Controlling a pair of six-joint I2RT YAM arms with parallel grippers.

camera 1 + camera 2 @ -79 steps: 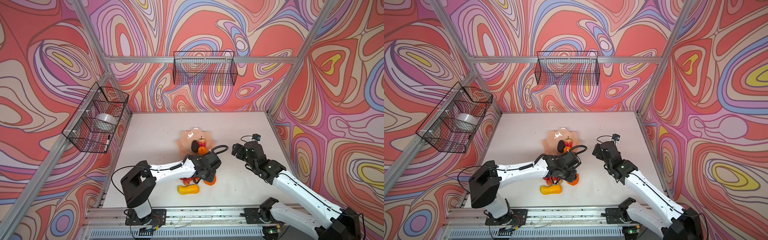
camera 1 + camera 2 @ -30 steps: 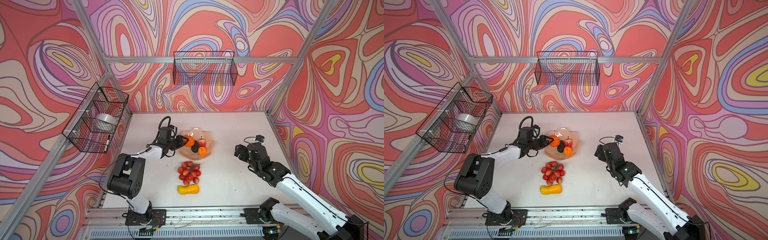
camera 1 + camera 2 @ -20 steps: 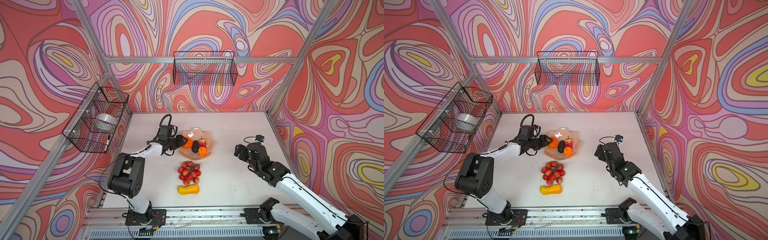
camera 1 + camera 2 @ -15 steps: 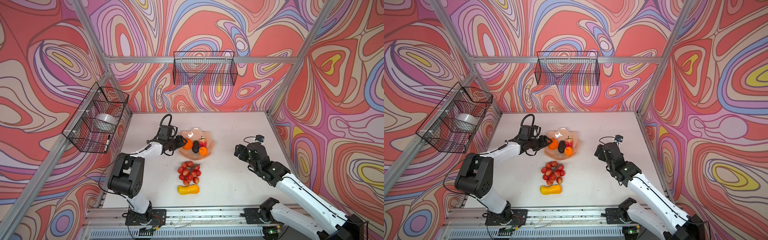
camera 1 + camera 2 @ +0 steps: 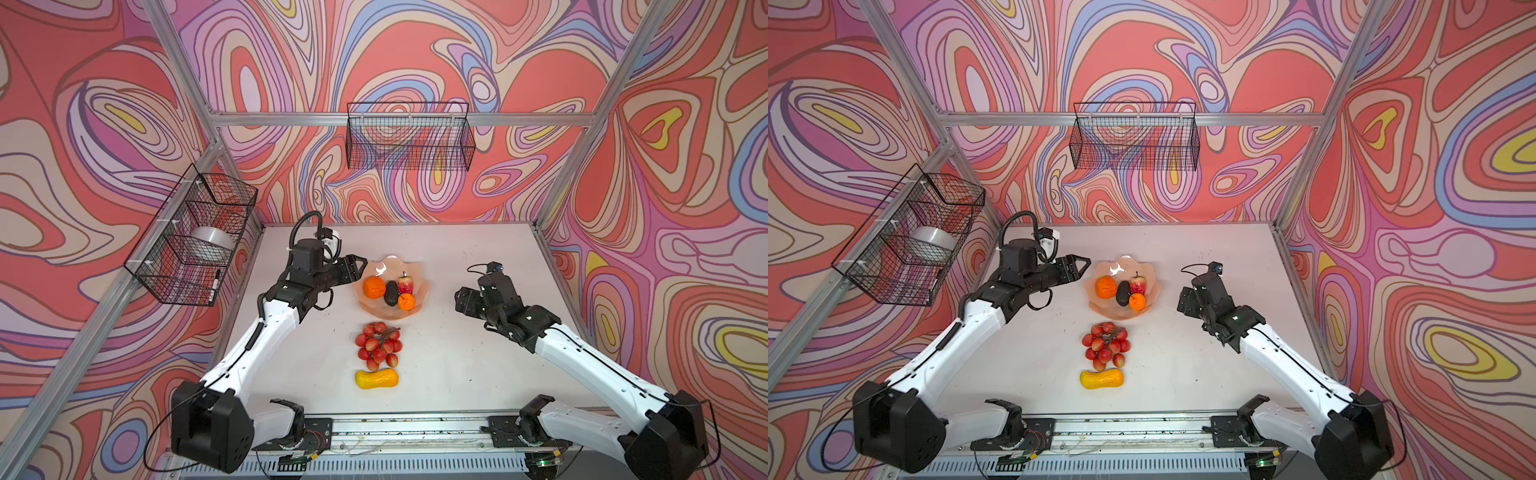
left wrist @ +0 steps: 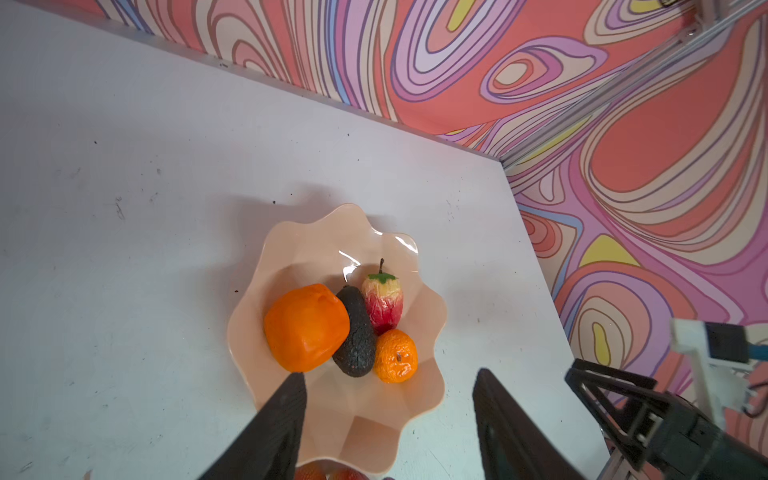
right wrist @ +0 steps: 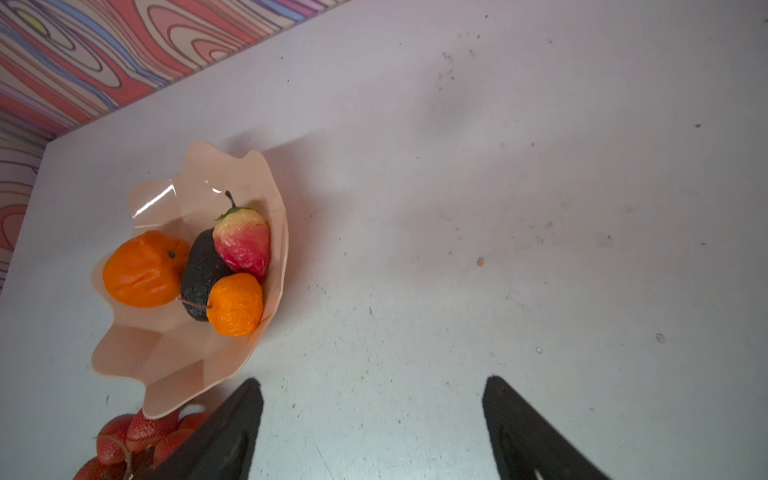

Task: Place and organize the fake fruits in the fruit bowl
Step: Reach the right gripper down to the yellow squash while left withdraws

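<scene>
The pale peach fruit bowl (image 5: 382, 264) stands mid-table and holds a large orange (image 5: 374, 287), a dark avocado (image 5: 391, 293), a strawberry (image 5: 405, 285) and a small tangerine (image 5: 406, 302). In front of it on the table lie the red grape bunch (image 5: 378, 345) and the yellow gourd (image 5: 376, 378). My left gripper (image 5: 360, 263) hangs open and empty at the bowl's left rim; in the left wrist view its fingers (image 6: 286, 415) straddle the near rim, just short of the orange (image 6: 306, 327). My right gripper (image 5: 459, 297) is open and empty over bare table right of the bowl (image 7: 195, 365).
A black wire basket (image 5: 409, 137) hangs on the back wall. Another basket (image 5: 191, 241) on the left wall holds a white roll (image 5: 211, 242). Aluminium frame posts and patterned walls close in the table on three sides.
The left gripper has opened and let go of the large orange, which now lies in the bowl beside the avocado. The gripper has risen well up and moved far over to the bowl's left rim. The right arm has barely moved.
</scene>
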